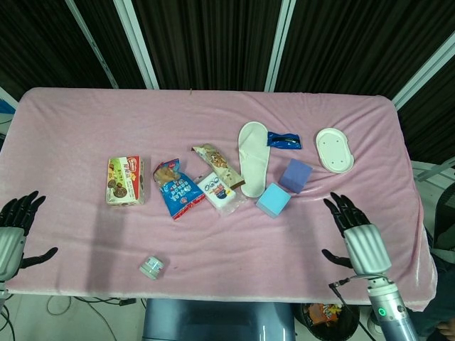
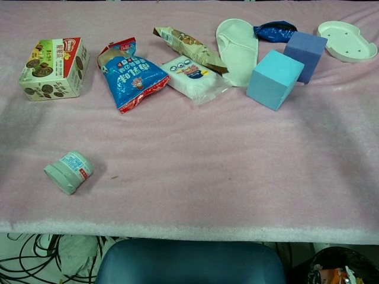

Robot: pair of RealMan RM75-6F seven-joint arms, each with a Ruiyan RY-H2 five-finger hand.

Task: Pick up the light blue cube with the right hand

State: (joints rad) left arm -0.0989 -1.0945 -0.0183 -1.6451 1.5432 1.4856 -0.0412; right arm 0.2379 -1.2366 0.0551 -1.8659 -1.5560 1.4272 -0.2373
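The light blue cube [image 1: 272,200] sits on the pink-covered worktop [image 1: 85,128], right of centre, touching or just beside the darker blue cube [image 1: 295,175] behind it and close to the white slipper [image 1: 252,156]. The right hand [image 1: 355,231], fingers spread and holding nothing, hovers over the worktop's near right part, so the cube lies ahead of it and toward the robot's left. The left hand [image 1: 13,231], also spread and empty, is at the far left edge, much farther off. The cube's near side looks free for the reach.
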